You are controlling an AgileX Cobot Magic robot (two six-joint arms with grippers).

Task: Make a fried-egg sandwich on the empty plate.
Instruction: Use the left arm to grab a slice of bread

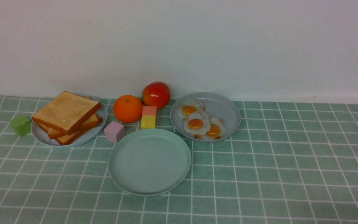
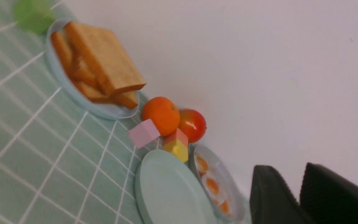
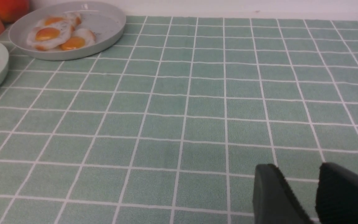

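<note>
The left gripper (image 2: 289, 170) hung above the tablecloth (image 1: 275, 171) with its two black fingers a little apart and nothing between them. The right gripper (image 3: 297, 169) stood open too, its fingers apart over bare cloth, well to the right of the empty plate (image 1: 149, 161).

The empty plate lay flat on the green checked cloth. It was round, plain and pale mint-green, with a low raised rim, and it was the largest of the three plates. Nothing lay on it, so no sandwich was made yet.

Beyond it to the left stood a light blue plate (image 1: 39, 135) with a pile of golden-brown toast slices (image 1: 65, 110), their crusts darker. Beyond it to the right stood a grey plate (image 1: 225, 112) with three fried eggs (image 1: 197, 123). Its rim came very close to the mint rim; whether they touched, I could not tell.

A pink cube (image 1: 114, 131) sat just beside the empty plate's far left rim, and a yellow-and-pink block (image 1: 149, 117) just beyond its far rim. Behind that were an orange (image 1: 128, 108) and a red fruit (image 1: 156, 94). A green cube (image 1: 20, 125) lay far to the left.
</note>
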